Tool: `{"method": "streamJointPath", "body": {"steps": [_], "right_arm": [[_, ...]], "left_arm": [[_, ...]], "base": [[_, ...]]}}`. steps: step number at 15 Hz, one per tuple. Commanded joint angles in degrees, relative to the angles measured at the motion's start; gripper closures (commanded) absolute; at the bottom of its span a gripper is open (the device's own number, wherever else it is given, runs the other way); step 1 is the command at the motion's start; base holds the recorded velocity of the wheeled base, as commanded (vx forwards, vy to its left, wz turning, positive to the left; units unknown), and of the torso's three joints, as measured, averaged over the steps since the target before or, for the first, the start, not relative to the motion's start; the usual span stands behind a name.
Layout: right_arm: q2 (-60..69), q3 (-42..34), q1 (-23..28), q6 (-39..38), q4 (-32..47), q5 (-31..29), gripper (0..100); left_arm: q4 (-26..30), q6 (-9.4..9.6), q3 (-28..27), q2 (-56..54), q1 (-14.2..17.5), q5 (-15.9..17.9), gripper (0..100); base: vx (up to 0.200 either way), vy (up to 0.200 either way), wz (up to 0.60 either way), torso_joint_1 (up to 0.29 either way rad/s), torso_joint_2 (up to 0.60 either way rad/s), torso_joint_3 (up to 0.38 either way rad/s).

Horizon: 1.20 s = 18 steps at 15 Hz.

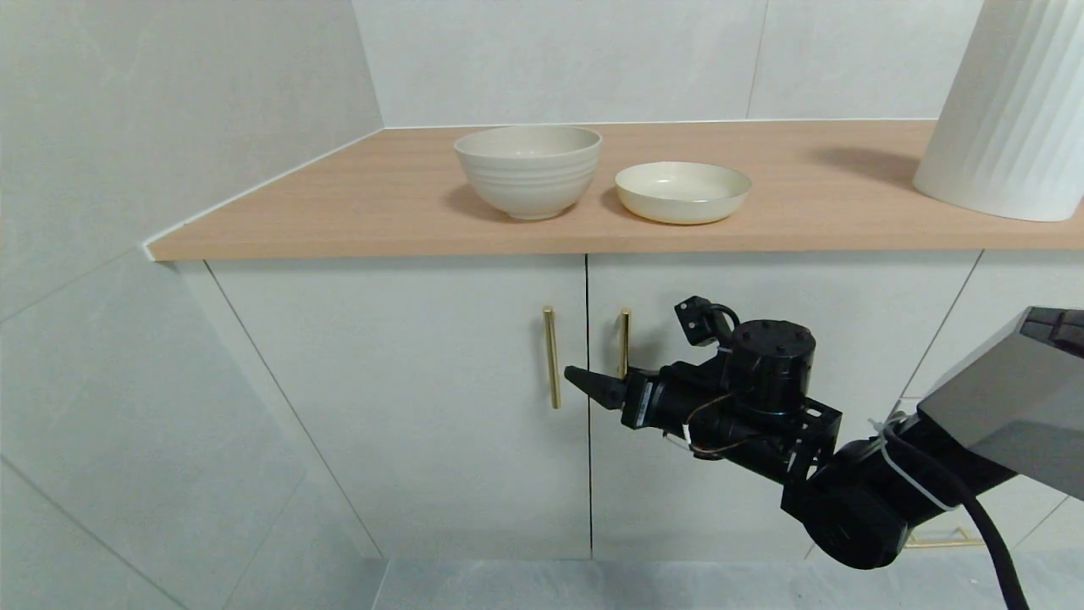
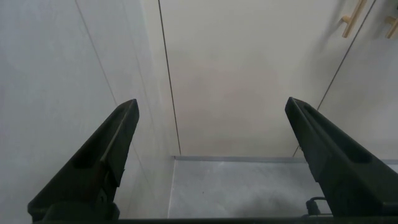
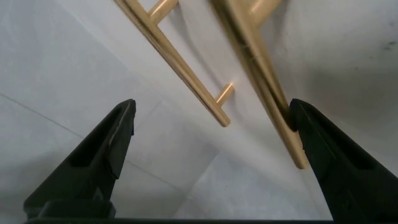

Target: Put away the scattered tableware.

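Observation:
A deep beige bowl (image 1: 528,169) and a shallow cream dish (image 1: 683,191) stand side by side on the wooden countertop (image 1: 339,212). Below them are two closed cabinet doors with gold bar handles (image 1: 551,357) (image 1: 624,343). My right gripper (image 1: 593,385) is level with these handles, its tips right in front of the doors' seam. In the right wrist view it (image 3: 211,109) is open, with both handles between its fingers; the nearer handle (image 3: 261,68) runs close along one finger (image 3: 323,155). My left gripper (image 2: 211,106) is open and empty, low before a cabinet door.
A tall white ribbed container (image 1: 1008,110) stands on the counter's right end. Tiled walls close the corner on the left. In the left wrist view, grey floor (image 2: 236,193) lies below the cabinet front and a gold handle (image 2: 351,18) shows at the edge.

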<state>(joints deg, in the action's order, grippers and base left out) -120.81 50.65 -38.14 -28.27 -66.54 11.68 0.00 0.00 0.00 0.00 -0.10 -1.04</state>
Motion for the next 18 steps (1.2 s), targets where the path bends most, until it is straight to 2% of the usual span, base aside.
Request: {"method": "streamJointPath", "body": {"steps": [1,5,12,18], "right_arm": [[0.66,-0.20,-0.88,-0.82,0.09,0.63,0],[2.42,-1.43,-0.97,-2.05,0.09,2.30,0],[13.23,-9.08,-0.97,-3.46,0.27,12.23,0],[21.14,-14.70,-0.97,-3.46,0.44,17.85,0]], "left_arm": [[0.00,0.00,0.00,0.00,0.01,-0.02,0],[0.00,0.00,0.00,0.00,0.01,-0.02,0],[0.00,0.00,0.00,0.00,0.01,-0.02,0],[0.00,0.00,0.00,0.00,0.01,-0.11,0]], "base": [[0.000,0.000,0.00,0.000,0.00,0.000],[0.000,0.000,0.00,0.000,0.00,0.000],[0.000,0.000,0.00,0.000,0.00,0.000],[0.000,0.000,0.00,0.000,0.00,0.000]]}}
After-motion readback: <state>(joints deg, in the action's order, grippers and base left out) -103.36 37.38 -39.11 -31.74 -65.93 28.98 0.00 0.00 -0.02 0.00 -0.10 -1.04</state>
